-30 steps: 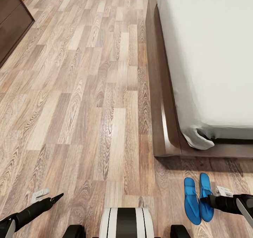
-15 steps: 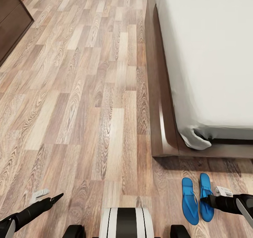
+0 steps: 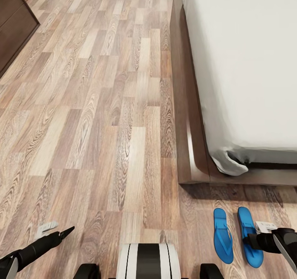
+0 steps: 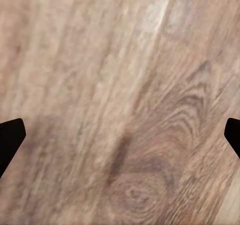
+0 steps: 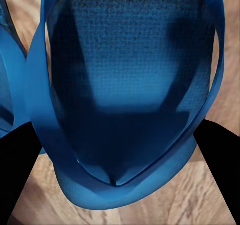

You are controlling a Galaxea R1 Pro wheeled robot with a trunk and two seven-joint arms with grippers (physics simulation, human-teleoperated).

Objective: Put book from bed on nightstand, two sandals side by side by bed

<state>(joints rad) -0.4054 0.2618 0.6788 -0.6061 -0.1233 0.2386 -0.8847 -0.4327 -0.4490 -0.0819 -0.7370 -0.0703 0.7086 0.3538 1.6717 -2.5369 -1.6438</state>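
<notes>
- Sandals: two bright blue flip-flops lie flat on the wood-plank floor (image 3: 103, 118) just off the foot corner of the bed (image 3: 194, 147), toes pointing away from it. The left sandal (image 3: 223, 235) and the right sandal (image 3: 249, 235) run roughly parallel, with a narrow strip of floor between them.
- Right gripper (image 5: 120, 150): in the right wrist view its two dark fingertips (image 5: 17, 165) stand wide apart on either side of the right sandal's toe end, with the blue straps running between them; whether the pads touch the sandal cannot be told. In the head view the black arm lies over that sandal's toe half.
- Left gripper (image 4: 120, 135): fingertips set wide apart at the edges of the left wrist view, with bare plank floor between them. In the head view the arm hangs low over the floor, well apart from the sandals.
- Bed: dark brown frame, pale mattress, a fold of sheet bunched at the corner.
- Dark wooden cabinet (image 3: 14, 27): across the floor from the bed.
</notes>
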